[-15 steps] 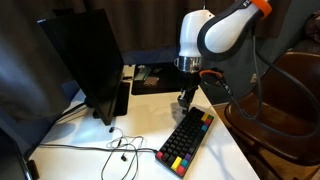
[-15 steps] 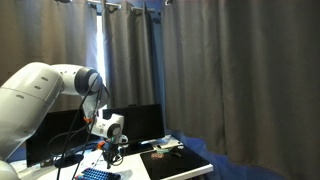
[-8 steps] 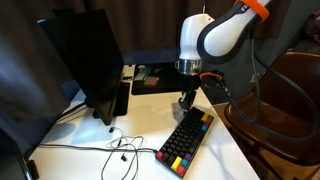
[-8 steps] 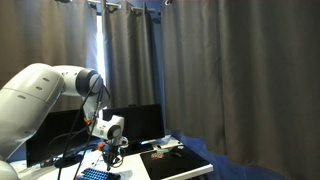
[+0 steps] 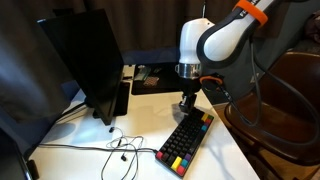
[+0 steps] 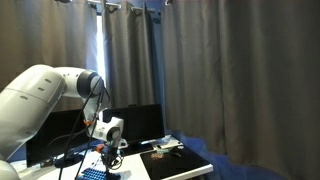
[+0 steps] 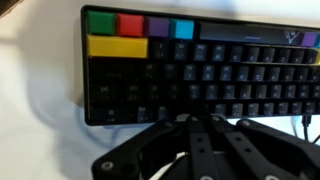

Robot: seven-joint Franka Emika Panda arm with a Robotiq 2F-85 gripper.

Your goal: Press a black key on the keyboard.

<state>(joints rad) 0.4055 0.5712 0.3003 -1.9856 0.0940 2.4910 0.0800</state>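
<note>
The keyboard (image 5: 187,140) lay on the white desk (image 5: 140,125), close to its edge. The fingers (image 5: 186,102) hung pressed together over its far end. In the wrist view their tips met just before the black keys (image 7: 210,75); contact could not be told.

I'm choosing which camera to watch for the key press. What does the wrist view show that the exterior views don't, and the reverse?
Only the wrist view: the tool closed, its tip at the near edge of the black keys. Only an exterior view: the monitor, a loose cable on the white table, and the arm bent over the keyboard at its far end. Both: the keyboard with its coloured border keys and the black keys as separate keys in rows, and the tool.
</note>
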